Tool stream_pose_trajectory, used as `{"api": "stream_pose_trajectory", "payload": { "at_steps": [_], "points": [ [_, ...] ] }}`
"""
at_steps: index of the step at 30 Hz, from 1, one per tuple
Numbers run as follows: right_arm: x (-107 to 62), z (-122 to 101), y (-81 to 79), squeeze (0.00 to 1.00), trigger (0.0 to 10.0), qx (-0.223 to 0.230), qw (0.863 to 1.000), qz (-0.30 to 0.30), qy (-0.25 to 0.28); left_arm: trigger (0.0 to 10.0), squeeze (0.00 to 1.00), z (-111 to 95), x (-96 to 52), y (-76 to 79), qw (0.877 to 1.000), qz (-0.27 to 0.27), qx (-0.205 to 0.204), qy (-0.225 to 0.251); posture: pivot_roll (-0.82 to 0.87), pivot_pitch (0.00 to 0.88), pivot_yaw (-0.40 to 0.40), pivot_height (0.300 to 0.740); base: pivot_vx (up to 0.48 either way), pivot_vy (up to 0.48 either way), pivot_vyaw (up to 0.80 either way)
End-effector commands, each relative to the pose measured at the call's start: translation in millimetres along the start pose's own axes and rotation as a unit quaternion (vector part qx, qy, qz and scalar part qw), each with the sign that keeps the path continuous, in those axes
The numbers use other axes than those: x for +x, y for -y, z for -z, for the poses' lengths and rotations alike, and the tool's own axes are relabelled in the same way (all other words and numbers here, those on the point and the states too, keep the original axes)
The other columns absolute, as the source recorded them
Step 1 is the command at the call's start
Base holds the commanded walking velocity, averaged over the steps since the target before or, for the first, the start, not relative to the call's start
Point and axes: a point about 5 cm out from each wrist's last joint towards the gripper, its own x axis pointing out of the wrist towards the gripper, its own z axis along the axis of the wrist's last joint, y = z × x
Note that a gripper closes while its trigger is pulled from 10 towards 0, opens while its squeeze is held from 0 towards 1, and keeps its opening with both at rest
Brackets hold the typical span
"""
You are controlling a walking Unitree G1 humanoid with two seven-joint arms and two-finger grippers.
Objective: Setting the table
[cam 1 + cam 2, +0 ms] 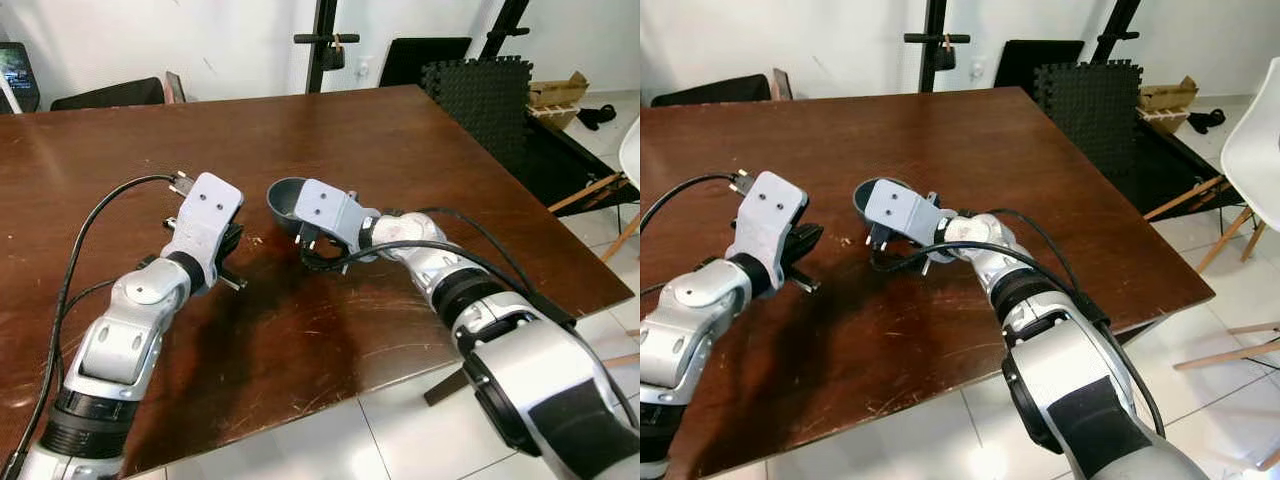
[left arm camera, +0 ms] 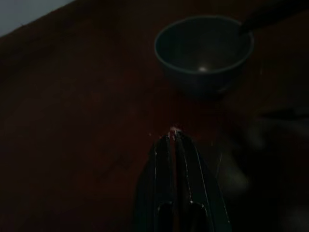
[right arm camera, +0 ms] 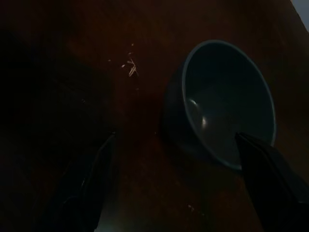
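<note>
A small grey-blue bowl (image 1: 284,200) stands empty on the dark wooden table (image 1: 400,150), near its middle. My right gripper (image 3: 175,137) is open right beside it. One finger (image 3: 270,183) reaches over the bowl's rim (image 3: 251,150) and the other finger (image 3: 87,188) stays outside, above the wood. I cannot tell whether either finger touches the bowl. My left gripper (image 2: 173,131) is shut with nothing in it. It is low over the table a short way to the left of the bowl (image 2: 203,53) and points at it.
A few crumbs (image 3: 130,67) lie on the wood beside the bowl. The table's right edge (image 1: 600,270) drops to a tiled floor. Black foam mats (image 1: 480,90), a cardboard box (image 1: 555,95) and a white chair (image 1: 1255,140) stand on the right.
</note>
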Motion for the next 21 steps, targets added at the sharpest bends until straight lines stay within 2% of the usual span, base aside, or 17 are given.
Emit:
{"api": "stream_pose_trajectory", "payload": {
  "at_steps": [1,6,11,13,16,17,21],
  "points": [
    [1.9,3.9,-4.8,0.00,10.0,0.001,1.000,-0.005,-0.013,10.0,0.00,2.5,-2.7,2.9,1.000,0.006,0.001,-0.006,0.15,0.288,-0.070,0.740,0.000,0.000,0.00],
    [-2.8,5.0,6.8,0.00,10.0,0.036,0.998,0.046,-0.003,10.0,0.00,4.2,-6.4,3.8,1.000,0.006,0.000,-0.012,0.15,0.292,-0.069,0.740,0.000,0.000,0.00],
    [-1.3,9.5,-0.3,0.00,10.0,0.027,0.999,0.024,-0.014,10.0,0.00,4.0,-5.6,3.4,1.000,0.006,0.000,-0.014,0.15,0.297,-0.074,0.740,0.000,0.000,0.00],
    [1.4,8.7,-4.7,0.00,5.0,0.024,0.999,0.017,-0.015,10.0,0.00,3.2,-5.9,4.2,1.000,0.005,-0.001,-0.014,0.16,0.295,-0.077,0.740,0.000,0.000,0.00],
    [3.7,7.5,-8.2,0.00,5.1,0.022,1.000,0.011,-0.015,10.0,0.00,2.6,-7.5,5.1,1.000,0.005,-0.002,-0.014,0.16,0.296,-0.077,0.740,0.000,0.000,0.00],
    [4.6,7.3,-9.9,0.00,10.0,0.019,1.000,0.009,-0.016,10.0,0.00,3.0,-8.4,4.5,1.000,0.004,-0.001,-0.015,0.16,0.297,-0.080,0.740,0.000,0.000,0.00],
    [7.0,8.1,-14.7,0.00,10.0,0.006,1.000,0.004,-0.022,10.0,0.00,3.7,-10.4,2.6,1.000,0.001,-0.001,-0.018,0.16,0.295,-0.084,0.740,0.000,0.000,0.00]
  ]
}}
